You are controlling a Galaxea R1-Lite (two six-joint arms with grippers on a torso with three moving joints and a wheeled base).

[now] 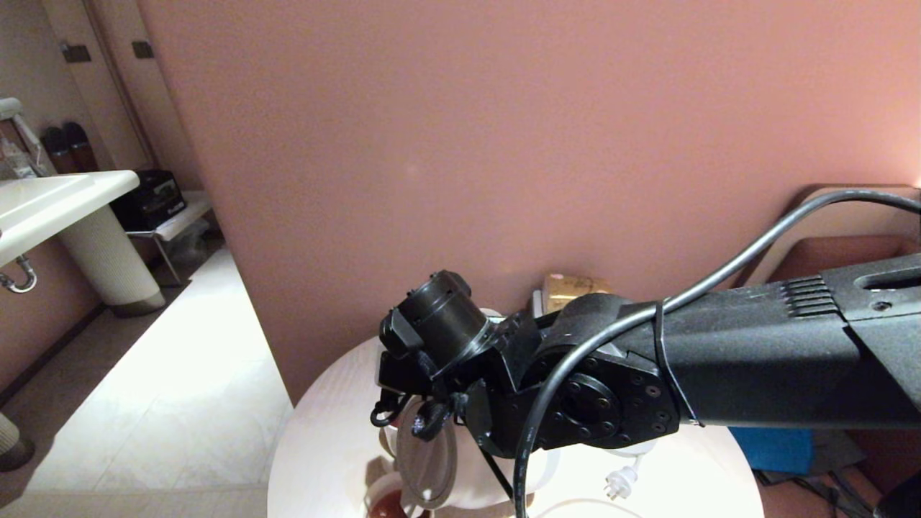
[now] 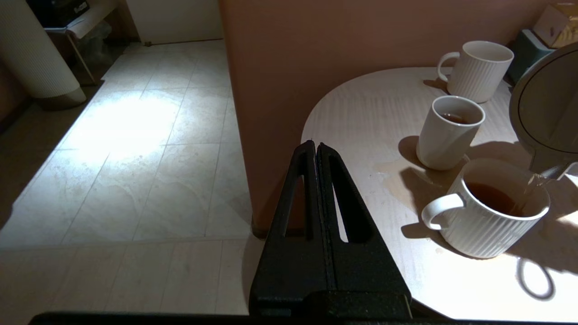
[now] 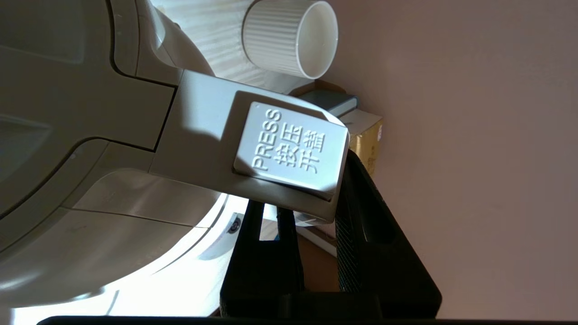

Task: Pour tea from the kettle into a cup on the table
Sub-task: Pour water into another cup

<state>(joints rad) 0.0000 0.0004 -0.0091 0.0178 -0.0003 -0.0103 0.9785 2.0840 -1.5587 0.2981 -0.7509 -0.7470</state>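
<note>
The right gripper (image 3: 311,216) is clamped on the loop handle of the large white plastic kettle (image 3: 90,149), which is tipped with its spout over the ribbed white mug with a handle (image 2: 490,214). That mug holds dark reddish-brown tea (image 2: 496,198) and stands on the round white table (image 2: 361,117), just beside the plain white tumbler (image 2: 447,133). Pouring well likely means holding the tilt shallow and steady so the stream stays inside the rim.

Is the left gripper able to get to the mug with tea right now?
Probably yes. The left gripper hangs shut off the table's edge, with only bare tabletop toward the ribbed mug; the tilted kettle crowds its far side.
</note>
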